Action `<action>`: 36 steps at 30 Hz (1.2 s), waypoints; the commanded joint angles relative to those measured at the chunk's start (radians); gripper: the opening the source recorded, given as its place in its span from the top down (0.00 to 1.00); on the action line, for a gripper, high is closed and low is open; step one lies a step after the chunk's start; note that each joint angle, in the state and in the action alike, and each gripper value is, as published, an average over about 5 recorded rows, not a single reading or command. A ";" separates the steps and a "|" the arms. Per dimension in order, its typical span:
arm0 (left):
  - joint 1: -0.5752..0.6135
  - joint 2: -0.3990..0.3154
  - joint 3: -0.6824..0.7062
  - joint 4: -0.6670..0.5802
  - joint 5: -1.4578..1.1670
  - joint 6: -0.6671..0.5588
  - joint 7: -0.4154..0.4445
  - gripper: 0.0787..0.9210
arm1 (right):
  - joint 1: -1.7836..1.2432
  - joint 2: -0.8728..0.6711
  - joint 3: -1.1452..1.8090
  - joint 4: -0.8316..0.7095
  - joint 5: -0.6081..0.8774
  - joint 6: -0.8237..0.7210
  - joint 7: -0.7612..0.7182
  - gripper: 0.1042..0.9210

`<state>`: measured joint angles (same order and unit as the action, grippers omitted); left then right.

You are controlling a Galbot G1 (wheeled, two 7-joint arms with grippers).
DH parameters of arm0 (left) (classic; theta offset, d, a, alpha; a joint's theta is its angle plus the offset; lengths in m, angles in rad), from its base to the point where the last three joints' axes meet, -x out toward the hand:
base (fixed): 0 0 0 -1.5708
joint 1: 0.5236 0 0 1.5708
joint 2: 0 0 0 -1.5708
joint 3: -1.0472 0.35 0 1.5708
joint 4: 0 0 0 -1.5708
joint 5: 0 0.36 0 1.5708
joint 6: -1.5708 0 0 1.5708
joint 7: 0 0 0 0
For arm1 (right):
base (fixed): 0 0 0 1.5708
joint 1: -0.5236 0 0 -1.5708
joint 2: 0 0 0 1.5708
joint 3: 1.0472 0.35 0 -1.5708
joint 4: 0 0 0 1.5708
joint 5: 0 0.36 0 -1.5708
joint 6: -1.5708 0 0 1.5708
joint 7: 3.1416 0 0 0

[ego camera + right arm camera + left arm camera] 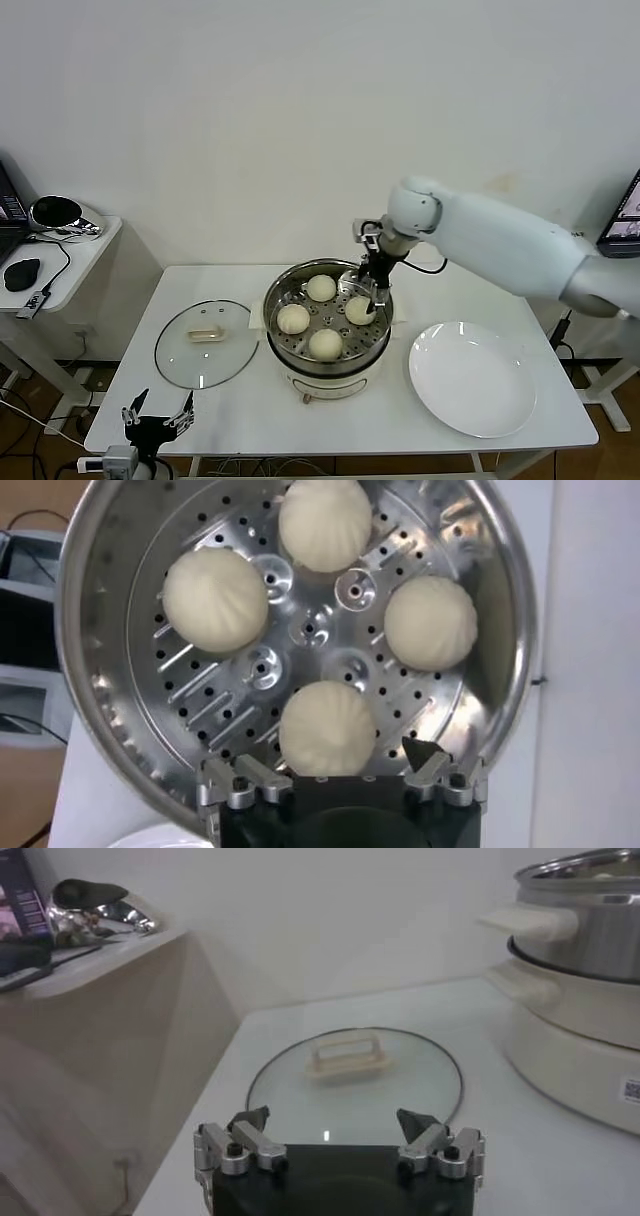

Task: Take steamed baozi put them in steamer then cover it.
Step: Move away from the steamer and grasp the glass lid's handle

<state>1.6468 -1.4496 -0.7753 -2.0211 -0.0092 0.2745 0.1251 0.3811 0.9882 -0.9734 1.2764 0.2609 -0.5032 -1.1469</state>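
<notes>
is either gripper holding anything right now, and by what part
Nothing is held. The right gripper stands open over the steamer, its fingers above the baozi. The left gripper is open and empty, near the cover.

Under the right gripper (340, 770), the steamer (283, 343) tray is filled by 4 baozi (327, 730), with narrow gaps between. Ahead of the left gripper (335, 1131), the cover (355, 1083) lies flat; table (250, 420) between is bare.

Robot test room laid out as a mock kitchen

A plain white table (250, 400) is set against a bare white wall (300, 100); a side desk (70, 255) with a mouse (22, 272) and cables is seen alongside.
</notes>
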 commanded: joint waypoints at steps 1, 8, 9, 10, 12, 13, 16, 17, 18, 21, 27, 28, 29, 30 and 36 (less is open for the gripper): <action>0.003 0.003 0.009 0.001 -0.001 -0.003 -0.005 0.12 | -0.095 -0.193 0.304 0.138 0.171 0.065 0.228 0.12; -0.007 0.008 0.008 0.010 -0.070 -0.023 -0.070 0.12 | -0.433 -0.411 0.695 0.370 0.283 0.137 0.532 0.12; -0.007 0.012 0.008 0.011 -0.079 -0.026 -0.073 0.12 | -0.497 -0.433 0.759 0.403 0.296 0.138 0.573 0.12; -0.008 0.016 0.009 0.012 -0.085 -0.028 -0.074 0.12 | -0.561 -0.452 0.821 0.429 0.313 0.142 0.618 0.12; -0.010 0.020 0.011 0.014 -0.088 -0.030 -0.073 0.12 | -0.667 -0.473 0.917 0.465 0.340 0.160 0.697 0.12; -0.012 0.020 0.011 0.015 -0.086 -0.031 -0.071 0.12 | -0.722 -0.477 0.952 0.477 0.346 0.177 0.735 0.12; -0.022 0.015 0.005 0.015 -0.081 -0.030 -0.061 0.12 | -0.895 -0.457 1.087 0.499 0.350 0.221 0.834 0.12; -0.024 0.014 0.001 0.014 -0.081 -0.029 -0.057 0.12 | -0.964 -0.433 1.150 0.504 0.348 0.230 0.856 0.12; -0.027 0.014 -0.002 0.013 -0.080 -0.028 -0.054 0.12 | -1.022 -0.406 1.214 0.509 0.344 0.236 0.870 0.12; -0.029 0.016 -0.009 0.010 -0.077 -0.027 -0.048 0.12 | -1.214 -0.288 1.400 0.525 0.325 0.271 0.904 0.12; -0.037 0.025 -0.011 -0.004 -0.063 -0.030 -0.042 0.12 | -1.502 -0.048 1.619 0.544 0.287 0.420 0.963 0.12; -0.040 0.027 -0.011 -0.006 -0.059 -0.030 -0.040 0.12 | -1.534 -0.011 1.637 0.539 0.277 0.457 0.978 0.12; -0.043 0.029 -0.011 -0.007 -0.056 -0.030 -0.038 0.12 | -1.564 0.032 1.651 0.533 0.265 0.496 0.998 0.12; -0.047 0.031 -0.011 -0.007 -0.052 -0.030 -0.036 0.12 | -1.591 0.075 1.662 0.527 0.254 0.533 1.018 0.12; -0.078 0.044 -0.007 0.007 0.012 -0.036 -0.035 0.12 | -1.776 0.317 1.751 0.532 0.232 0.604 1.045 0.12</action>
<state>1.5911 -1.4136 -0.7803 -2.0209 -0.0470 0.2439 0.0922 -0.9879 0.9800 0.4974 1.7759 0.5165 -0.0717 -0.2297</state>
